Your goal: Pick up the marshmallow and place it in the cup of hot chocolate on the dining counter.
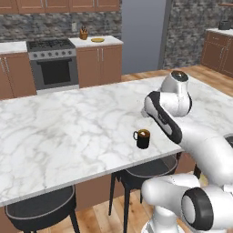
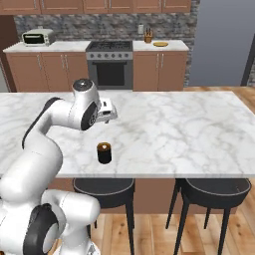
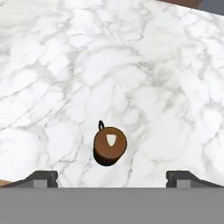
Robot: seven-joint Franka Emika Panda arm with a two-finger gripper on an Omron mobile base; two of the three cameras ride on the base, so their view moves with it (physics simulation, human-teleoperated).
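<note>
The cup of hot chocolate (image 3: 110,146) is a small black mug with brown liquid, standing on the white marble dining counter (image 3: 153,65) near its front edge. The marshmallow (image 3: 111,139), a tiny white lump, floats in the liquid. My gripper (image 3: 112,180) hangs above the cup, open, with its dark fingertips (image 3: 43,178) spread wide and nothing between them. In the left base view the cup (image 1: 143,139) stands just left of my arm. In the right base view my gripper (image 2: 110,115) is above and a little behind the cup (image 2: 104,153).
Black stools (image 1: 41,209) (image 2: 214,189) are tucked under the counter's near edge (image 2: 174,172). Beyond the island stand a stove (image 1: 52,63), brown cabinets, a yellow plate (image 2: 160,44) beside a knife block (image 1: 83,33), and a toaster oven (image 2: 37,36).
</note>
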